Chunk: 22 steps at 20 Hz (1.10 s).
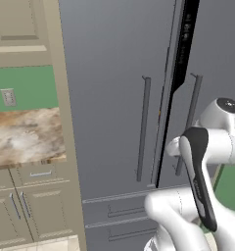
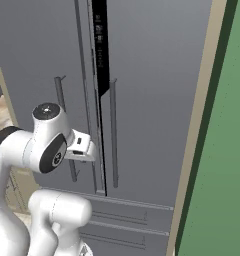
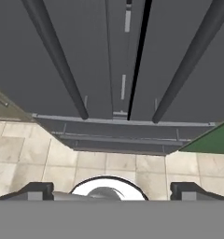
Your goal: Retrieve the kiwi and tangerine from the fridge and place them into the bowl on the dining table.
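- Grey fridge (image 1: 114, 98) doors ajar by a dark slit, so fruit stays hidden inside.
- My gripper (image 3: 112, 190) spread wide, empty, facing the handles (image 3: 58, 56) to pull.

Slate-grey fridge (image 1: 114, 98) among beige and green

Its bar handles (image 1: 143, 130) were dark grey; cabinets (image 1: 21, 201) were beige, the wall (image 1: 26, 86) green, the tabletop (image 1: 26, 135) brown-beige marbled (floor tiles (image 3: 20, 154) cream).

My views are evenly and softly lit with no clear light source, no glare and hardly any cast shadow on the slate-grey fridge (image 1: 109, 98), the only real darkness being the black slit between its doors, while everything looks flat, slightly soft and coarse-edged, as rendered pictures do.
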Available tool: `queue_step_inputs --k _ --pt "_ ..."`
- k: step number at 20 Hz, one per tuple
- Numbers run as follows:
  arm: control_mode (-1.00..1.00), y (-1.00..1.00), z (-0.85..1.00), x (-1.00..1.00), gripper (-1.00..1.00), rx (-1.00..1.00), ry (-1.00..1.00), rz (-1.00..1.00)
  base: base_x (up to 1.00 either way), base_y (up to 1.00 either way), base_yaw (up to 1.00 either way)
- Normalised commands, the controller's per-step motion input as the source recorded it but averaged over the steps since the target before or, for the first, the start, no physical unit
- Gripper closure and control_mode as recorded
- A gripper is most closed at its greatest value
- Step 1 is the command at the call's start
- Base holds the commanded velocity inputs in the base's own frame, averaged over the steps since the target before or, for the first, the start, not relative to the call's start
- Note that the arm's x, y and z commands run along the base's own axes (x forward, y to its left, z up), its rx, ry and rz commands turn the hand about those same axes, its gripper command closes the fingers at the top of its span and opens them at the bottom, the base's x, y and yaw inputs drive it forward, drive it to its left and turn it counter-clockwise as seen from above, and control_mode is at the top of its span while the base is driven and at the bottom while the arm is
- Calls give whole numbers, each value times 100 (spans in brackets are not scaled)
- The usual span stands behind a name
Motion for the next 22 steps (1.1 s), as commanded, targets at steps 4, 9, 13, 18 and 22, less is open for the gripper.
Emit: queue_step_inputs --k 4,9,13,18,22 --pt "-100 -5 0 5 -100 0 -2 0 0 0 0" --pt "-100 -17 0 42 -100 0 -4 0 0 0 0" --pt "-100 -21 1 19 -100 1 0 0 0 0 0" --pt "100 -4 1 0 -100 0 0 0 0 0 0" --pt "100 0 0 0 -100 0 0 0 -14 -1 0"
